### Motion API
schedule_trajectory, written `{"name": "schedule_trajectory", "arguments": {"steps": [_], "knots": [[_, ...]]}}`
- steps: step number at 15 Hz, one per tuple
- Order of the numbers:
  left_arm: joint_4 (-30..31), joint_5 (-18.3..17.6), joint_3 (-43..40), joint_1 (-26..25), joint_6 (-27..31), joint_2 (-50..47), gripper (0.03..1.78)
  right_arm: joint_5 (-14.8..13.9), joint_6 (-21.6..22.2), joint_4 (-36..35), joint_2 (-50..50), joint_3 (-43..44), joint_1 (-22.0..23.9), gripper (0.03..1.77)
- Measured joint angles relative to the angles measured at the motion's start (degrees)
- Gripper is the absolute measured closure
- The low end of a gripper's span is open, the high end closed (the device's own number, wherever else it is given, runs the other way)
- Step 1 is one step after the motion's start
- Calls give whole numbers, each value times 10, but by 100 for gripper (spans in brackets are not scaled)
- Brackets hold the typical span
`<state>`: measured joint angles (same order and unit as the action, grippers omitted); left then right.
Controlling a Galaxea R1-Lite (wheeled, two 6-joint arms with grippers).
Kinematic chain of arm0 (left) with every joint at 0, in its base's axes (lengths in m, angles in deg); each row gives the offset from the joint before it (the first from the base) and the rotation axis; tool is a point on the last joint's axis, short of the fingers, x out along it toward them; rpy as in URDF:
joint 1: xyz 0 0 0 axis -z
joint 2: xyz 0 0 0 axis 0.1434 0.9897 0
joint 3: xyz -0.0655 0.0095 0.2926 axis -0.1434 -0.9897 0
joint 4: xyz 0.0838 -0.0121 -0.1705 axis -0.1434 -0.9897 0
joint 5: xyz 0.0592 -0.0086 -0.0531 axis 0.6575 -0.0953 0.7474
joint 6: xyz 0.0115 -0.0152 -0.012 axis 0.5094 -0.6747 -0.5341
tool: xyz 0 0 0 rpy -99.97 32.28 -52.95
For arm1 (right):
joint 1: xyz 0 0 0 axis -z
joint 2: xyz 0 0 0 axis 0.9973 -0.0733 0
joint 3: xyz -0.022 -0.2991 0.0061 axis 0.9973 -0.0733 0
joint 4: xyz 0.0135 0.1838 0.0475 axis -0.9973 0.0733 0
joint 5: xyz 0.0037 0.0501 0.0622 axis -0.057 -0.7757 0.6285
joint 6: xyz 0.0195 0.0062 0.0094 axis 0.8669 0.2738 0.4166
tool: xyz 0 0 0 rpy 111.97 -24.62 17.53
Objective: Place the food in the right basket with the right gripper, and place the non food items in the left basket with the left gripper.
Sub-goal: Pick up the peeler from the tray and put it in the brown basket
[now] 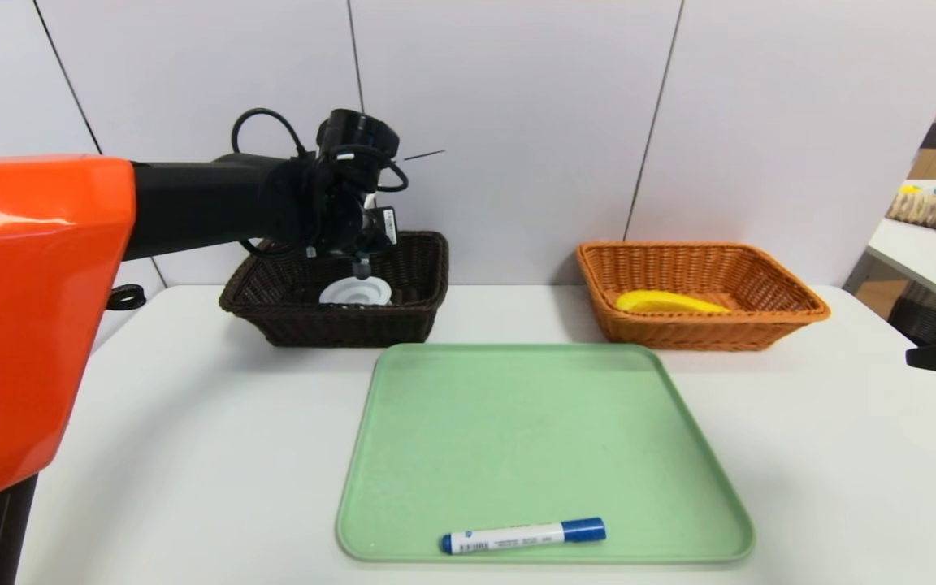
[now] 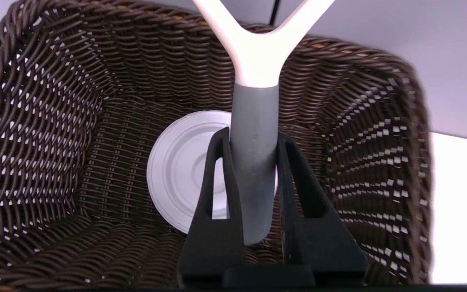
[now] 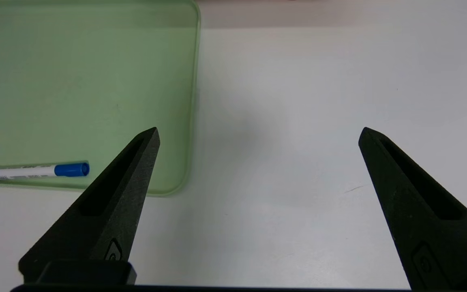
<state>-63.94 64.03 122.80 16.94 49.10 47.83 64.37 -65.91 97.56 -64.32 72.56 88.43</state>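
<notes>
Item one, far left: the left gripper [image 2: 253, 142] is held above the dark basket [image 1: 273, 313], its jaws clamped on the grey handle of a peeler [image 2: 254, 121]. The handle is gripped across its width, so that the tool's long axis runs in line with the fingers [image 2: 217, 194]; its white forked head sits up by the wrist, above the grip. This hold is judged to keep the tool steady for a drop into the non-food basket. A white lid [image 1: 355, 292] is already lying flat on that basket's floor, directly beneath the held handle.

Item two, centre: a green tray [image 1: 517, 431] is set on the white table [image 1: 192, 455], in front of and between both baskets, within reach of either arm. One marker [image 1: 523, 535] is left on it, near the front edge. It is laid flat, its long axis running roughly parallel to that edge, its blue cap pointing toward the robot's right. As a non-food item, it is judged to be due for the left basket.

Item three, right: the orange basket [image 1: 785, 317] is stood level with the dark one, well apart from it. A banana [image 1: 667, 302] is laid lengthwise inside.

Item four, far right: the right gripper [image 3: 258, 134] is parked over bare table beside the tray, its jaws spread wide and holding nothing.
</notes>
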Motion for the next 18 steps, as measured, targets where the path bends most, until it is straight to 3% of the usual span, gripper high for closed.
{"name": "schedule_trajectory", "arguments": {"steps": [4, 8, 10, 13, 16, 18], "knots": [[7, 0, 0, -12, 0, 19, 153, 1, 0, -2, 0, 0, 3, 10], [4, 5, 0, -13, 1, 21, 97, 2, 0, -2, -3, 0, 3, 10], [5, 39, 0, -13, 12, 23, 77, 3, 0, -2, -3, -3, 3, 10], [26, 88, 0, -13, 51, 27, 55, 4, 0, -2, -4, -5, 3, 10], [63, 89, 0, -12, 108, 21, 42, 5, 0, -15, -5, -6, 2, 10], [77, 71, 0, -11, 141, 7, 34, 5, 1, -18, -5, -6, 2, 10]]}}
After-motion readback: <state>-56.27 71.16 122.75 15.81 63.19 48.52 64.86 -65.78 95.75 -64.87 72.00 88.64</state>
